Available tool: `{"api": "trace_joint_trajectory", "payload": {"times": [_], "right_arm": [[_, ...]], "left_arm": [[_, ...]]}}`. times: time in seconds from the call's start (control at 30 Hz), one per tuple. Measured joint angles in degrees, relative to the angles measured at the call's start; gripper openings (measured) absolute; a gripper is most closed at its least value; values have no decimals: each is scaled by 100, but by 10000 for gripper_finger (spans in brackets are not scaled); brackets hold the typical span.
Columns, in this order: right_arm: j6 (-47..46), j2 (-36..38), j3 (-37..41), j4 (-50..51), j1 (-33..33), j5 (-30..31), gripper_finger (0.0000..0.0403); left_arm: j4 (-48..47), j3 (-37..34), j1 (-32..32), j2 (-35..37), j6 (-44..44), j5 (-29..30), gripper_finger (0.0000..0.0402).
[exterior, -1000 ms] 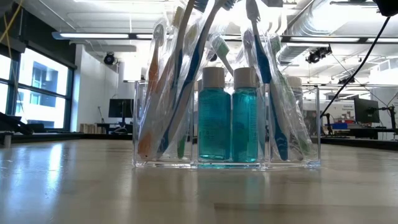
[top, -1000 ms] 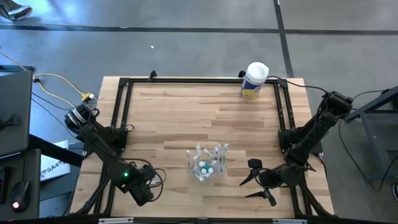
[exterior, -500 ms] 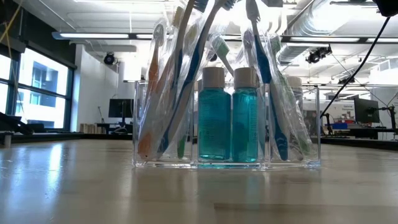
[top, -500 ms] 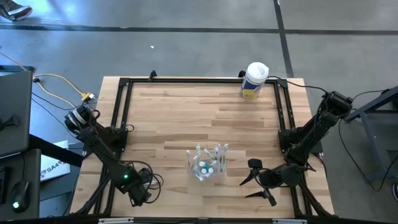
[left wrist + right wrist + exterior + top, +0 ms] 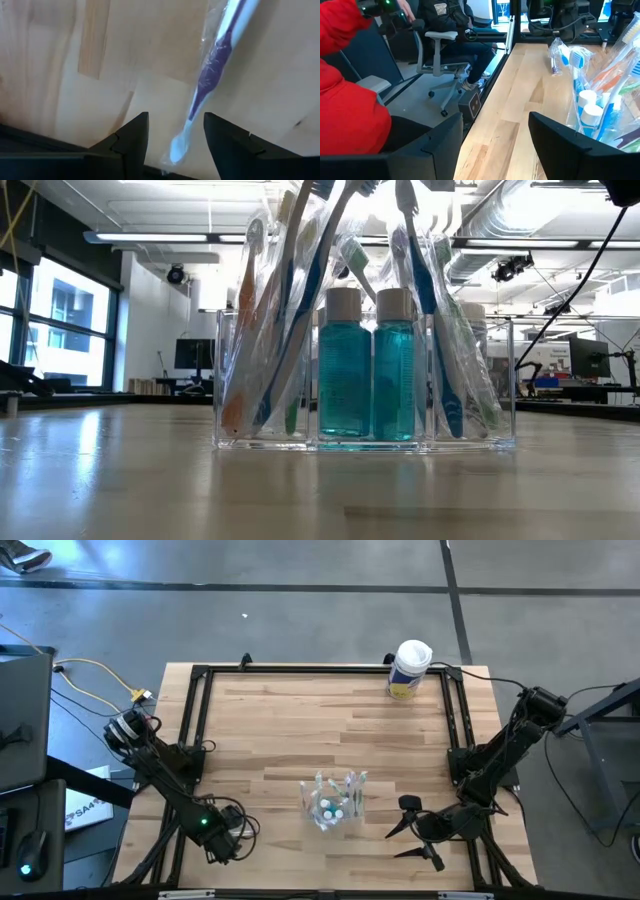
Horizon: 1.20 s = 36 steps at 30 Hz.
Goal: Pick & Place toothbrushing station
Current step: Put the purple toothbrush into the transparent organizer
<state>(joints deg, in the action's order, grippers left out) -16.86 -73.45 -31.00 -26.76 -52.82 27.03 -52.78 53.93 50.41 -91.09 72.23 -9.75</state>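
toothbrushing station (image 5: 334, 804): upright, worktop (image 5: 300, 730) 6 o'clock | left tool (image 5: 226, 848): 7 o'clock, released over wrapped toothbrush (image 5: 210, 80) | right tool (image 5: 405, 830): 5 o'clock, released, empty

The left claw (image 5: 174, 131) hangs close above the pale wooden worktop (image 5: 65, 65) with its two dark fingers (image 5: 131, 137) spread apart, the tip of a plastic-wrapped purple-and-white toothbrush (image 5: 210, 80) lying slantwise between them.

Bright even overhead light, window glare in the low view, blurred left wrist close-up.
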Motion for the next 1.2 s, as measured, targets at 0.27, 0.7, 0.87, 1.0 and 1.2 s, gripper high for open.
{"api": "trace_joint_trajectory", "payload": {"times": [0.27, 0.7, 0.87, 1.0, 1.2], "right_arm": [[-3, -2, 0, 0, 1, 2, 220], [-107, -2, 2, 2, 0, 2, 220], [-109, -2, 1, 3, 0, 2, 220], [-130, -2, 0, 2, 11, 10, 220], [-133, -4, 0, 2, 108, 31, 220]], "left_arm": [[613, -329, -2, 0, 0, -14, 188], [1041, -810, -13, 22, 452, -410, 79], [991, -725, -17, 4, 415, -646, 18], [552, -489, -2, -21, 452, -684, 16], [-217, 106, -10, -17, 490, -447, 13]]}}
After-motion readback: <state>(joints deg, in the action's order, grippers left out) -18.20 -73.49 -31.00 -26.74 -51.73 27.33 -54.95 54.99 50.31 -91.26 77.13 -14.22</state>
